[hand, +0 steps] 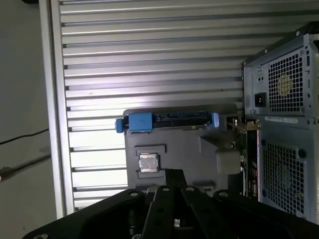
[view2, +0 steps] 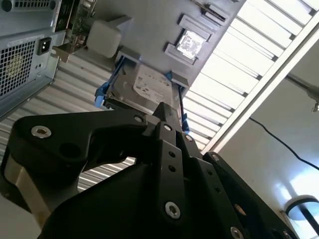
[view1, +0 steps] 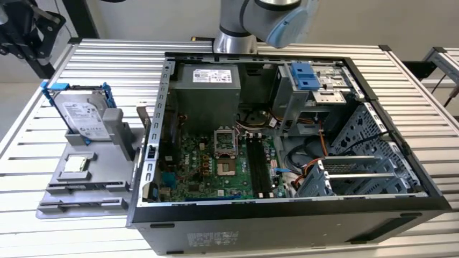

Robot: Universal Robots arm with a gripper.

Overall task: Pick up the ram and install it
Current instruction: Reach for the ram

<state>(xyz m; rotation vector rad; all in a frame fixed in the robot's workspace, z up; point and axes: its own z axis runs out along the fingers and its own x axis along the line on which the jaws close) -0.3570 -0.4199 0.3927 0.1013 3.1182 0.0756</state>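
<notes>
My gripper (view2: 167, 112) (hand: 174, 174) hangs well above the grey fixture (hand: 184, 142) that stands beside the open computer case (view1: 287, 209). Its black fingers are shut together with nothing between them. In the second wrist view the tips line up with the silver hard drive (view2: 149, 87) in blue brackets. Inside the case, the long black slots (view1: 259, 164) lie on the green motherboard (view1: 193, 166). The ram is hidden or out of view.
On the fixture (view1: 86, 177), the hard drive (view1: 83, 118) stands at the far end and a small silver chip (view1: 77, 163) lies mid-way. The case's rear panel (hand: 284, 124) faces the fixture. A black jointed piece (view1: 25, 29) hangs at the exterior view's upper left.
</notes>
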